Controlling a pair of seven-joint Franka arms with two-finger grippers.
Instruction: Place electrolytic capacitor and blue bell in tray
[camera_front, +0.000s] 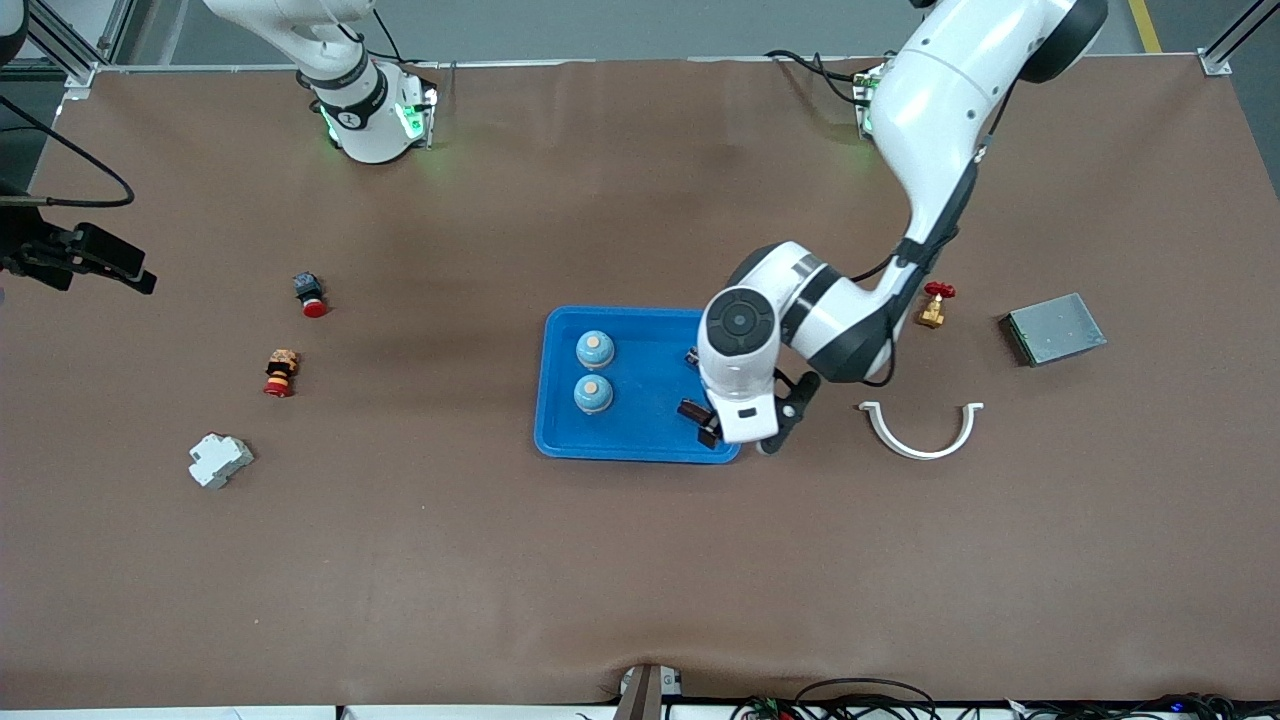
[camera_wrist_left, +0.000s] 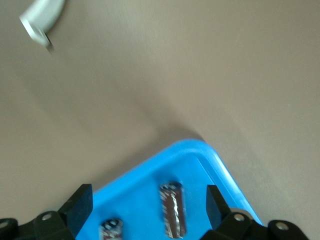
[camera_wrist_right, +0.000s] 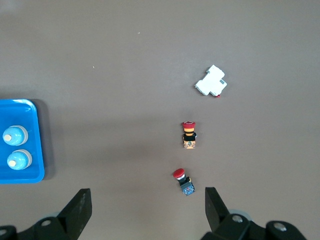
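- Left tool (camera_wrist_left: 145, 210) hanging open and empty over the tray (camera_front: 560, 400) corner, a capacitor (camera_wrist_left: 172, 210) lying between its fingers, a second capacitor (camera_wrist_left: 111, 230) beside.
- Two blue bells (camera_front: 594, 372) sitting in the tray.
- Placing looks done; next move: lifting clear.
- Right tool (camera_wrist_right: 145, 207) waiting open above the surface (camera_front: 640, 580).

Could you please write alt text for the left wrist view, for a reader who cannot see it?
The left end effector, fingers open, hangs over a corner of the blue tray, where two electrolytic capacitors lie. Brown table surrounds the tray, with a white curved part at the frame's edge.
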